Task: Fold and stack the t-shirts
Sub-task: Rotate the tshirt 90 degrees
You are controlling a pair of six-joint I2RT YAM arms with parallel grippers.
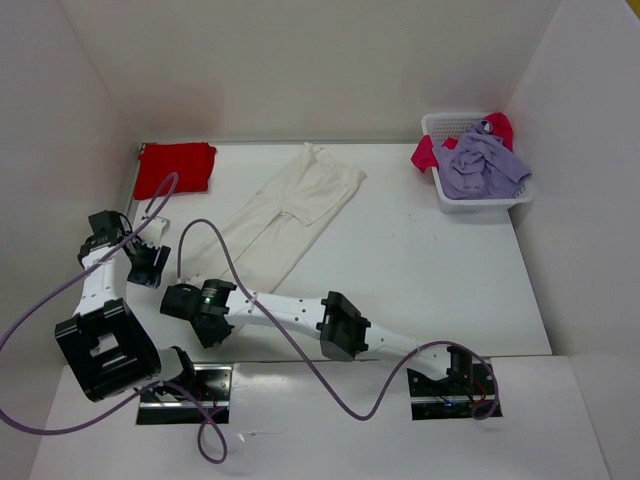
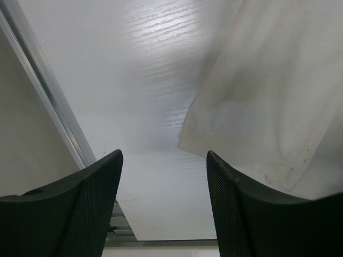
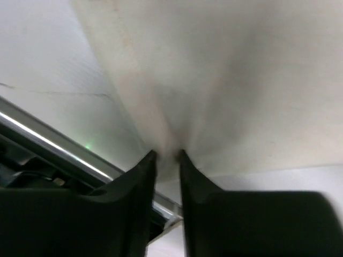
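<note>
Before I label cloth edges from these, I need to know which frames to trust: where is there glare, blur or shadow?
Top external: even light, sharp, off-white trouser edges clear, only faint shading along the walls. Left wrist: glare streak on the table, the dark left gripper soft-edged up close. Right wrist: blurred throughout, worst where the right gripper pinches the cloth.

Lab setup w/ white walls (image 1: 300, 60), table (image 1: 420, 260)

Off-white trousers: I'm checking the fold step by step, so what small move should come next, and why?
Probably shift the left gripper rightward onto the near corner of the off-white trousers and close. Its jaws stand open over bare table, while the right gripper has its jaws pinched on the trousers' near edge.
</note>
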